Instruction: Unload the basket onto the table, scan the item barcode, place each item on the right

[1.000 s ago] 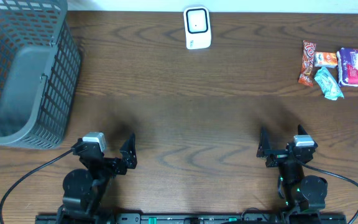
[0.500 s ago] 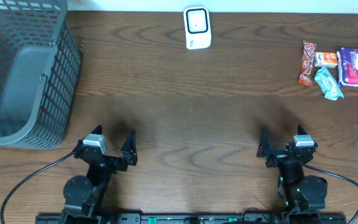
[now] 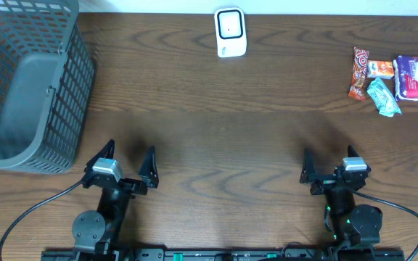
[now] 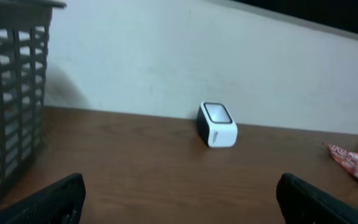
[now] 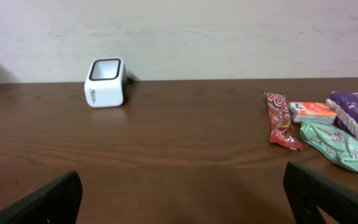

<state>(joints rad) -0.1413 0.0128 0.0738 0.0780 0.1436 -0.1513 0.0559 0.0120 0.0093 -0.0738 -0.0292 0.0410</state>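
A white barcode scanner (image 3: 231,32) stands at the back middle of the table, also in the left wrist view (image 4: 217,124) and the right wrist view (image 5: 105,83). Snack items lie in a cluster at the back right: a red wrapper (image 3: 358,72), an orange pack (image 3: 380,69), a purple pack (image 3: 417,78) and a green pack (image 3: 383,97). My left gripper (image 3: 128,154) (image 4: 179,186) is open and empty near the front left. My right gripper (image 3: 330,163) (image 5: 182,180) is open and empty near the front right. Both are far from the items.
A grey mesh basket (image 3: 78,87) stands at the left side of the table, and its wall shows in the left wrist view (image 4: 11,93). A pale wall runs behind the table's back edge.
The left gripper has lifted and swung slightly left, so both its fingers now show from above. The right arm has not moved. Both grippers stay open.
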